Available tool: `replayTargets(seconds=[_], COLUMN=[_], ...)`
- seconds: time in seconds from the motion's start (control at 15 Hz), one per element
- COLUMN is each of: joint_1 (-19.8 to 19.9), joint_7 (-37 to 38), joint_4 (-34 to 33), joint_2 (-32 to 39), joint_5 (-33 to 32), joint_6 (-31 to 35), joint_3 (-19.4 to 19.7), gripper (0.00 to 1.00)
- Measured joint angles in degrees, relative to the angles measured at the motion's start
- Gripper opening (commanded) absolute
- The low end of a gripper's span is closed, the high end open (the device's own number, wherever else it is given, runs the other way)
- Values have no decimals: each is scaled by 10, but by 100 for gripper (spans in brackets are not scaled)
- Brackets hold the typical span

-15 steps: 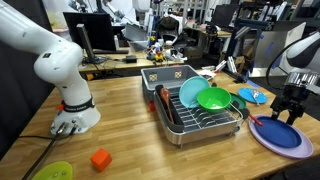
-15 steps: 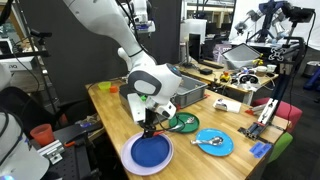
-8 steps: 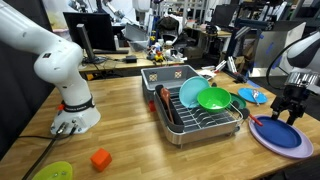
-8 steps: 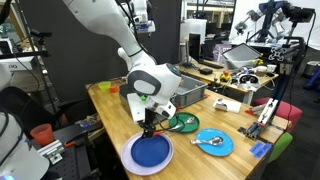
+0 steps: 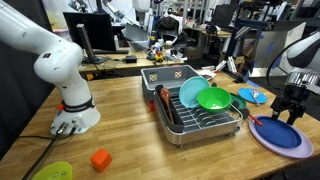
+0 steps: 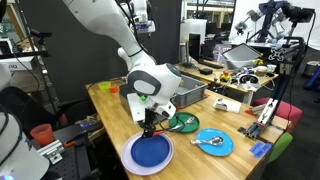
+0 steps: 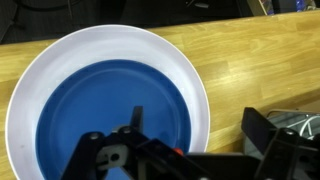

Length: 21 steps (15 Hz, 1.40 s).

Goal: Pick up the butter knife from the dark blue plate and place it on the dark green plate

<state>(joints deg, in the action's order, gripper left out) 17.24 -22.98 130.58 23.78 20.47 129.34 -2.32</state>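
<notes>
The dark blue plate [image 7: 100,110] on a larger pale plate fills the wrist view; it also lies at the table's edge in both exterior views [image 5: 280,136] [image 6: 150,153]. My gripper [image 7: 200,125] hangs open just above it, one finger over the blue centre and the other beyond the rim over wood [image 5: 291,106] [image 6: 150,123]. Only a small red-orange speck of the butter knife [image 7: 177,151] shows below the gripper body; the rest is hidden. The bright green bowl sits in the dish rack next to a teal dish [image 5: 190,92].
The grey dish rack [image 5: 195,128] stands mid-table beside the blue plate. A light blue dish [image 6: 214,142] holds a spoon. An orange block [image 5: 100,158] and a yellow-green plate [image 5: 52,171] lie near the robot base [image 5: 75,115].
</notes>
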Motion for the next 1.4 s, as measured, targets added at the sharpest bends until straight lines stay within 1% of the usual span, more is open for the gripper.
replayTargets(seconds=[1.4], joint_1=[0], joint_7=[0], joint_4=[0], joint_2=[0], joint_5=[0], joint_6=[0], joint_3=[0], gripper=[100])
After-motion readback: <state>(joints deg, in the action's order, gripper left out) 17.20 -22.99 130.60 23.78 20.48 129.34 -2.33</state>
